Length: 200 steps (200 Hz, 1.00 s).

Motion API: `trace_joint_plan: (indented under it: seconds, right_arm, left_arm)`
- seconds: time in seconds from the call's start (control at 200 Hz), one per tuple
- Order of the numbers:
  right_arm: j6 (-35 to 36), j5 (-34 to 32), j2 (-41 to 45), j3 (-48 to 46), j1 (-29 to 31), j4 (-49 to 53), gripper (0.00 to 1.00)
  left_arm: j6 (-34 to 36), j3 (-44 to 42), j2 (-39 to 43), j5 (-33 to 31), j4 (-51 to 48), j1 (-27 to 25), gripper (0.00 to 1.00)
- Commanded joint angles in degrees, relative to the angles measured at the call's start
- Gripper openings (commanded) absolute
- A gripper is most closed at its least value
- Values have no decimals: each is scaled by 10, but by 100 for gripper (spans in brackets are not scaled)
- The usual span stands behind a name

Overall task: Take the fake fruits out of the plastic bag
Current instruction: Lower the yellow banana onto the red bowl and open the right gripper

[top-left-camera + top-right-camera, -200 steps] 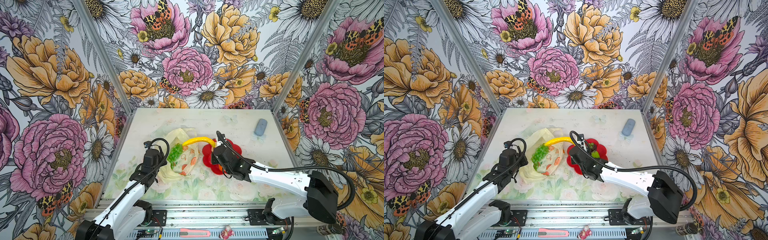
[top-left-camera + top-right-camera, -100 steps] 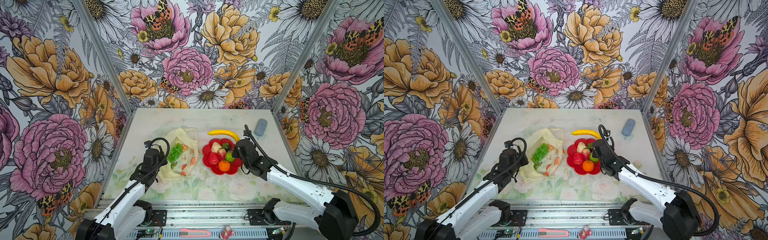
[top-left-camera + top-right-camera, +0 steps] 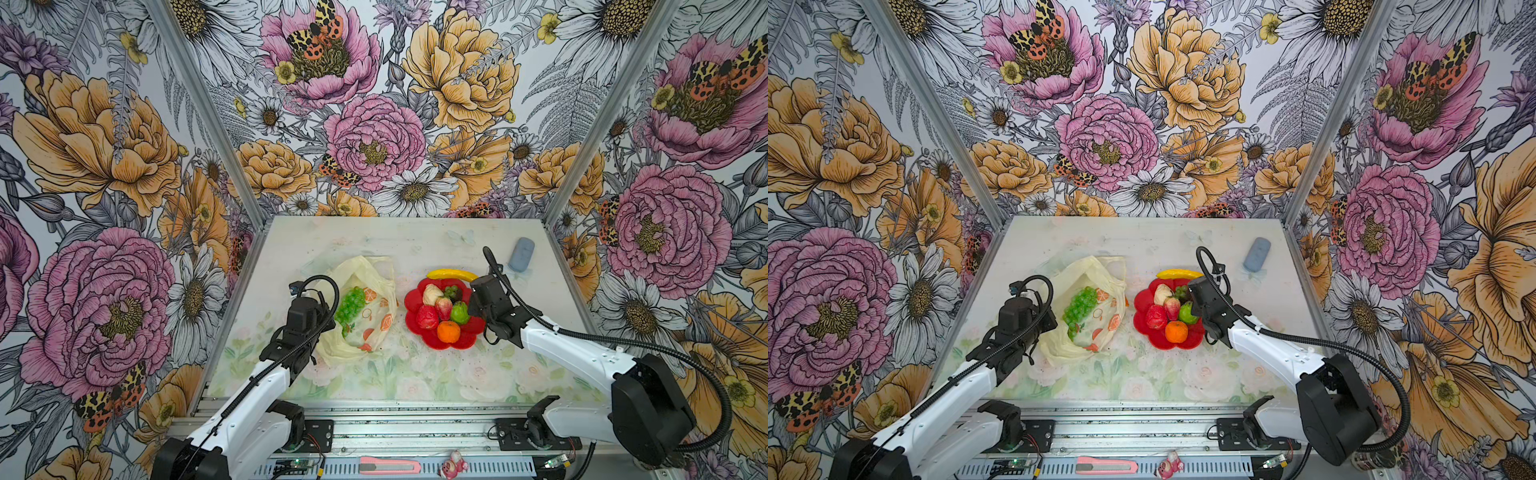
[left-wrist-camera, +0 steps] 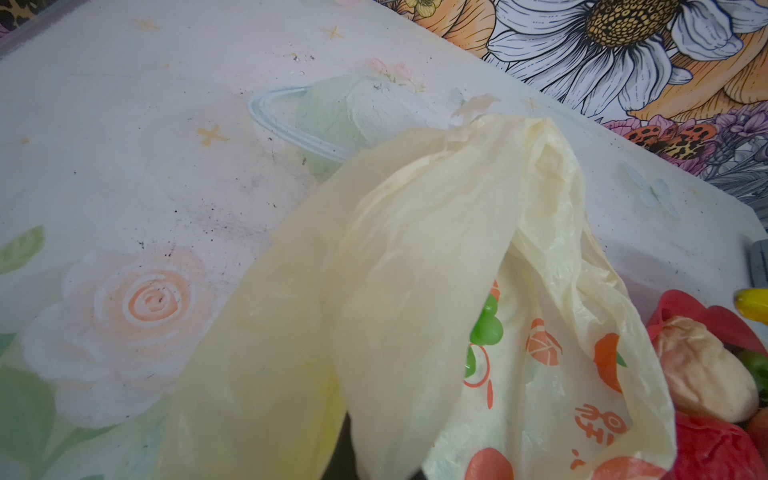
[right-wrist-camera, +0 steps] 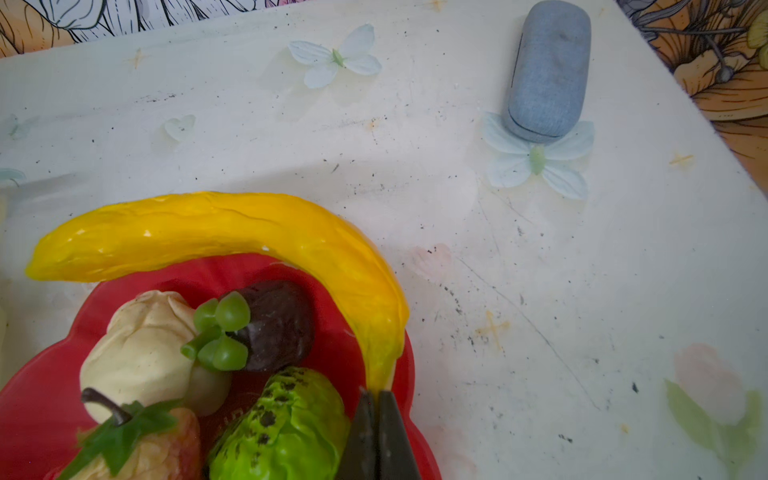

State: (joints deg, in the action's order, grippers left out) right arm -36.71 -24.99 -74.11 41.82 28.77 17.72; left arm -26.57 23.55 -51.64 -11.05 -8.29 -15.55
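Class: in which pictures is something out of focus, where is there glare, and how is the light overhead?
Left wrist view: the plastic bag nearest the lens is out of focus. Right wrist view: small white glints on the banana, the right gripper a dark blur, a faint curved shadow on the table. Both top views: even, soft light, only faint shadows.

Cream plastic bag [image 4: 415, 291] looms close — green grapes [image 4: 487, 332] inside.
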Motion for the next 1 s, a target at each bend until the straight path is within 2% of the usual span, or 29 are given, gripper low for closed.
trace_joint_plan:
  seconds: [0.0,0.3,0.575,0.996]
  right_arm:
    - [-26,16,-8,-5,-6,-15,0]
    - [-77,37,-27,-22,-6,-15,0]
    - [-81,45,-49,-17,-5,-15,0]
    - [-83,44,4,-27,8,14,0]
  left_arm:
    - [10,-10,-1,7,15,4,0]
    - [10,-9,-4,9,17,5,0]
    - [10,-10,-3,9,16,4,0]
    - [10,-9,-8,8,19,4,0]
